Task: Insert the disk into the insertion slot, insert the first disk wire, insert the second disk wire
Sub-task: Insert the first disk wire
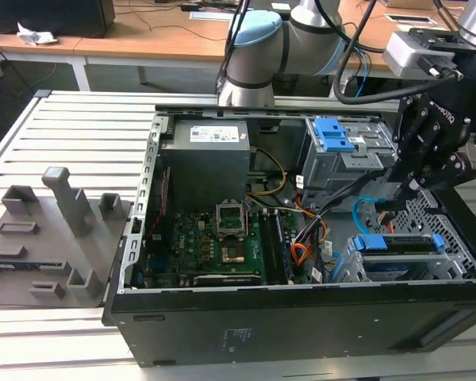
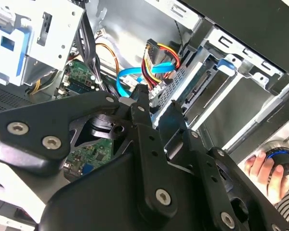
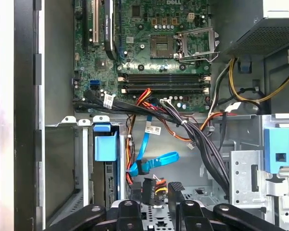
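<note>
My pincer [image 3: 163, 192] is half open on the first disk wire [image 2: 156, 62], at the exterior view's right, just beside the disk [image 1: 397, 243], which sits in the insertion slot [image 1: 345, 268]. Risks: the plug tilts and misses its connector, or the second disk wire [image 3: 156, 161] snags.

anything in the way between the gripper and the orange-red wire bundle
Nothing visible. In the first wrist view the gripper is right at the orange-red wire bundle, with the light blue cable looping just beside, not between them.
</note>
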`<state>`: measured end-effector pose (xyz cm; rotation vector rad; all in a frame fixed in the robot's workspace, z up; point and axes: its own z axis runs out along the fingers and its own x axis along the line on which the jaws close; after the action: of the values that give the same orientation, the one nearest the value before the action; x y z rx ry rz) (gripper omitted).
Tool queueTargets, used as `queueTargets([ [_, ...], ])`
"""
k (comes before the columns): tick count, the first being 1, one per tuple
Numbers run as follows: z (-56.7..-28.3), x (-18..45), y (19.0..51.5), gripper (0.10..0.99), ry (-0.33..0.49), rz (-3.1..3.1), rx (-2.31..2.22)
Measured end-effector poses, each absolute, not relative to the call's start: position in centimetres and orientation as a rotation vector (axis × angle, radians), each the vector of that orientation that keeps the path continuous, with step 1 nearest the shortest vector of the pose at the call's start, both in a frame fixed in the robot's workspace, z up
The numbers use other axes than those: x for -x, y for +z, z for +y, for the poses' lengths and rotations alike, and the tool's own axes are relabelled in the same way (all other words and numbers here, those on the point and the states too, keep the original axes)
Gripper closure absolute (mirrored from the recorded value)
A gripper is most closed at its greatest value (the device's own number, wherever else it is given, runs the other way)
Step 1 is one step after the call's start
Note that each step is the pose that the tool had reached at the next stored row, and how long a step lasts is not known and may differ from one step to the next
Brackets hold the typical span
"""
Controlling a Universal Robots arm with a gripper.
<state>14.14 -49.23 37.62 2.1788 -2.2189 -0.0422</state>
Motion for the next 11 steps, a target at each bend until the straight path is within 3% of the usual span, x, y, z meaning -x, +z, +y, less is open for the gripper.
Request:
queueTargets([
  [11,-48.69,-14.38,36.72,0.725,-0.037,-2.251,-2.141],
])
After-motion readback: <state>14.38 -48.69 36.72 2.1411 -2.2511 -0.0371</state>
